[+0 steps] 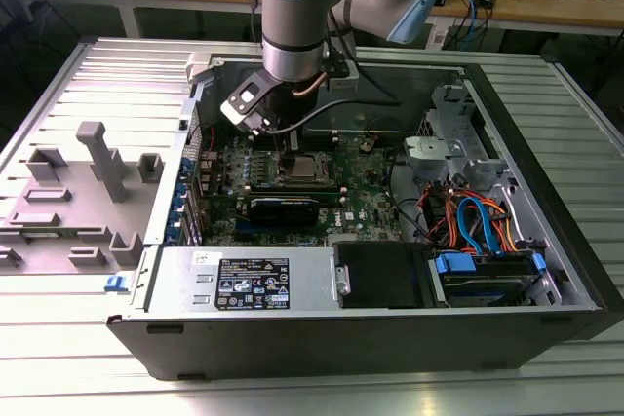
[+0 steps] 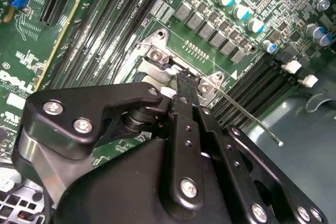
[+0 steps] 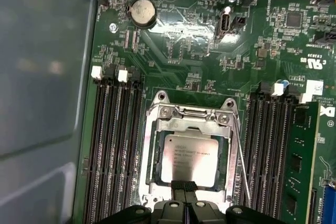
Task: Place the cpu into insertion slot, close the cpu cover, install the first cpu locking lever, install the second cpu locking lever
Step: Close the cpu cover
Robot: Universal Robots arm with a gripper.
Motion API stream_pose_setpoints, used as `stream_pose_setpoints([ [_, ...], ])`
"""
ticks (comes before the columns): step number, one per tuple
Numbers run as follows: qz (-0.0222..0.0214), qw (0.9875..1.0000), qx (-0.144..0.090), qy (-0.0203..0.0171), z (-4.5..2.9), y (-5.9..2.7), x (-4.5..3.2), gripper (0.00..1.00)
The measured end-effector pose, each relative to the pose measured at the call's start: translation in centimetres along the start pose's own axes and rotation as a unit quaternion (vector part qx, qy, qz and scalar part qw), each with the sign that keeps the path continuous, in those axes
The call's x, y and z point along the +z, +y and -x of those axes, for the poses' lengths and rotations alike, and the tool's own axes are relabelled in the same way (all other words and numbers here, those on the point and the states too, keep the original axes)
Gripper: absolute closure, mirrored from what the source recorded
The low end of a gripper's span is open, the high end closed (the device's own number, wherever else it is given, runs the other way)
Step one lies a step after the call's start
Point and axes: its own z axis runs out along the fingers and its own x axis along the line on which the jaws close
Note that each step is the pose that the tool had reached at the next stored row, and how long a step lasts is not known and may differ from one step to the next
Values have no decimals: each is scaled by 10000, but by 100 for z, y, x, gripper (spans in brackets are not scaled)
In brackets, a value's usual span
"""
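Hand (image 3: 185, 190) fingers together, tips hovering above one edge of the cpu cover (image 3: 154, 153) | open pc case (image 1: 390, 338) on the ribbed surface (image 1: 292, 387) | motherboard (image 3: 178, 51) inside | insertion slot (image 3: 195, 112) holds the cpu (image 3: 190, 153) flat, cover looks lowered over it | locking lever (image 3: 242, 161) beside it: thin springy wire I reckon, light, grab near its free end

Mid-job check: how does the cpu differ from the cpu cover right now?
The cpu is a solid square plate; the cpu cover is an open frame with a square window. The cpu cover is larger, and the cpu shows inside its window. Both are silvery metal and lie flat.
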Motion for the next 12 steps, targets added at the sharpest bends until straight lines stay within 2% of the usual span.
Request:
stream_pose_setpoints([
  [6, -8, 10000, -1, -1, 0, -1, 16, 89],
  [10, -8, 10000, -2, -4, 0, 3, -15, 89],
  [12, -7, 10000, 0, -4, 6, 51, -15, 89],
])
